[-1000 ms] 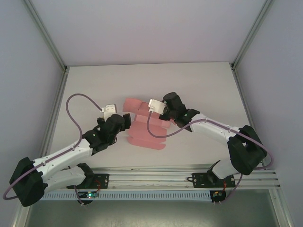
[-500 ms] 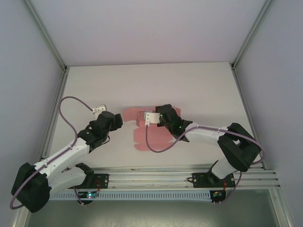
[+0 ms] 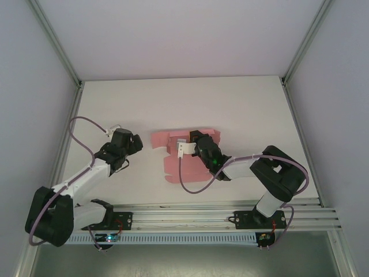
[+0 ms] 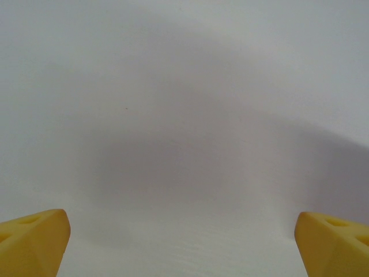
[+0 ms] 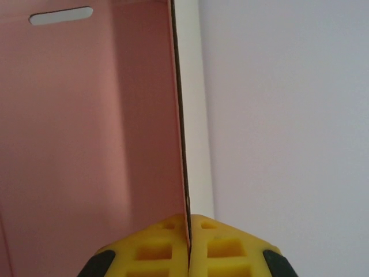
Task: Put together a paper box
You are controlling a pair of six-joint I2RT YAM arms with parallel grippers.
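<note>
The white table (image 3: 248, 115) carried the pink paper box (image 3: 176, 164) near its middle, a partly folded sheet lying mostly flat. The right gripper (image 5: 189, 239) was pinched tight on the thin edge of one panel, while the left gripper (image 4: 184, 242) hung well left of the card, its yellow fingers (image 4: 31, 239) spread wide over bare tabletop.

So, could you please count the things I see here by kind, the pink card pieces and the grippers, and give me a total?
paper box, a pink sheet that is still partly flat: 1
grippers: 2, the left gripper open over bare table, the right gripper shut on an edge of the card
Total: 3
</note>
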